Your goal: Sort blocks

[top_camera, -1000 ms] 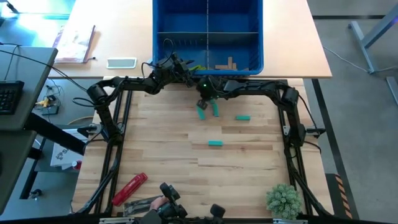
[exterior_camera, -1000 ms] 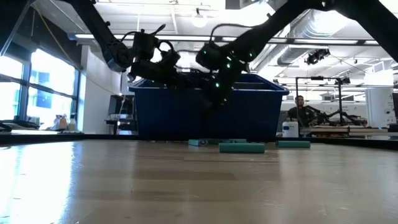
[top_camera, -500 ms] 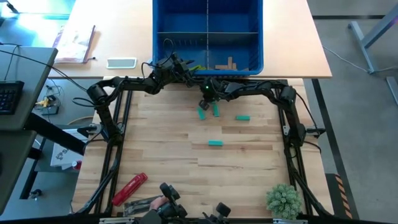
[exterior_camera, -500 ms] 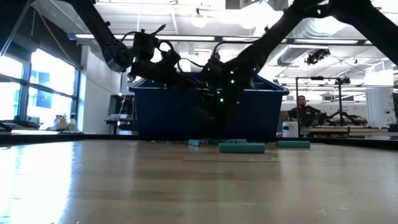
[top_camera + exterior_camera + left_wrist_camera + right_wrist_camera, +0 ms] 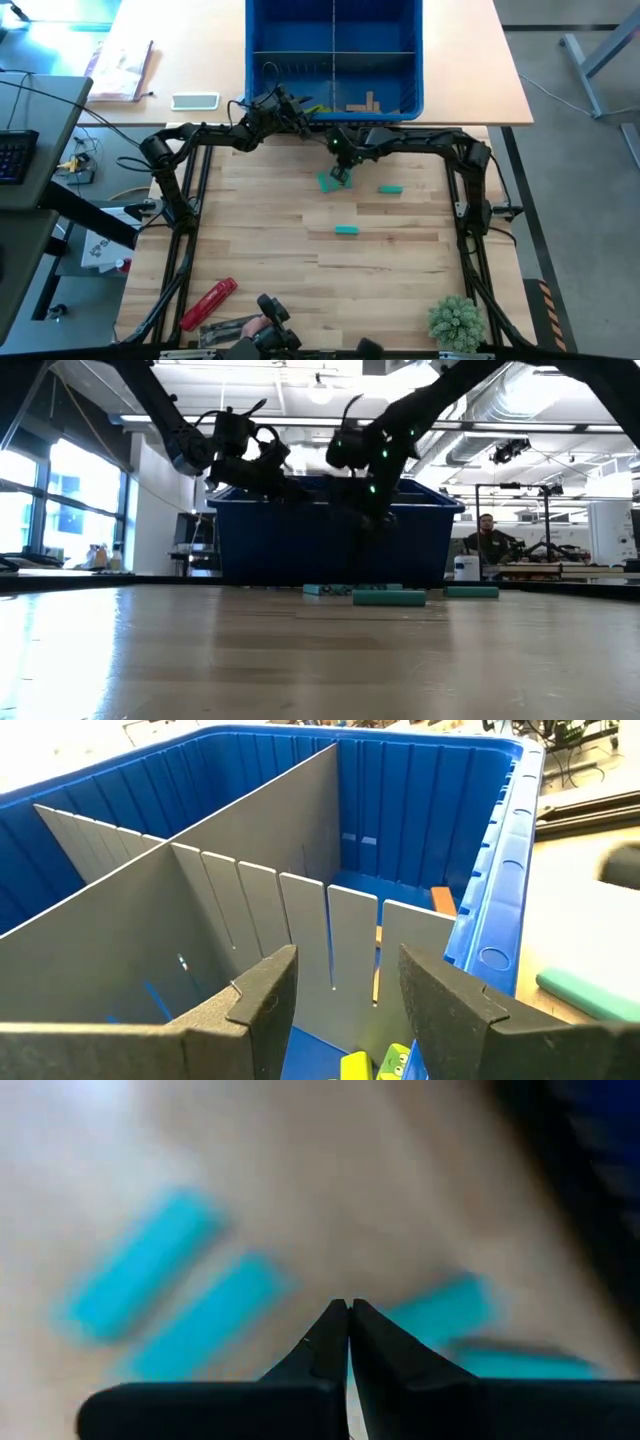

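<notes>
Right tool pinched shut, empty, over small teal rectangular blocks on table; light, rigid, slick; grip across long sides mid-length.

Your room: bright windows at left, exposed ceiling ducts, grey floor beside a pale desk, seated person behind.

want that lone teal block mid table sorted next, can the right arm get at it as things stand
Probably yes. The right gripper hangs with jaws shut above the teal cluster, and only bare wooden tabletop lies between it and the lone teal block.
</notes>
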